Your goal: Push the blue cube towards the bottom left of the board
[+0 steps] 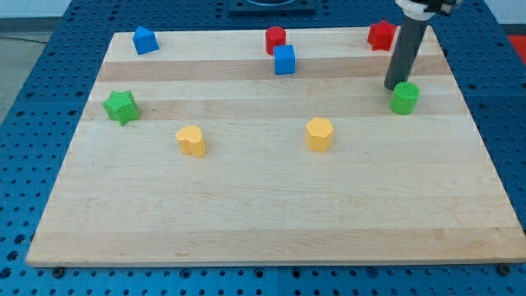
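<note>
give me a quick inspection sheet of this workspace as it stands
surface: wooden board, flat, on a blue perforated table
job's things: blue cube near the view's top centre, just below a red cylinder
clutter: blue block, red block, green star, green cylinder, yellow heart, yellow hexagon
end effector: my tip sits just left of the green cylinder, far right of the blue cube
cables: a thin dark one at the far upper left, beyond the table
surroundings: a grey surface beyond the table at the upper left, something red at the upper right edge
</note>
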Robot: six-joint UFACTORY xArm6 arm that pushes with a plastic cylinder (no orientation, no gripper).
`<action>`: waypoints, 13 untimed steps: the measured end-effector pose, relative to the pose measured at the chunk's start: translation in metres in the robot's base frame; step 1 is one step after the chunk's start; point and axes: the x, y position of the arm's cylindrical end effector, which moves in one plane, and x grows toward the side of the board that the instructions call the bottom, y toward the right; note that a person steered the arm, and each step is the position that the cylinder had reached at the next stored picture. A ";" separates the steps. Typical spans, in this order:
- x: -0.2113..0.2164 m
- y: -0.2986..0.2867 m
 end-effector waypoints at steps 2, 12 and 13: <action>-0.027 -0.008; -0.044 -0.233; -0.025 -0.243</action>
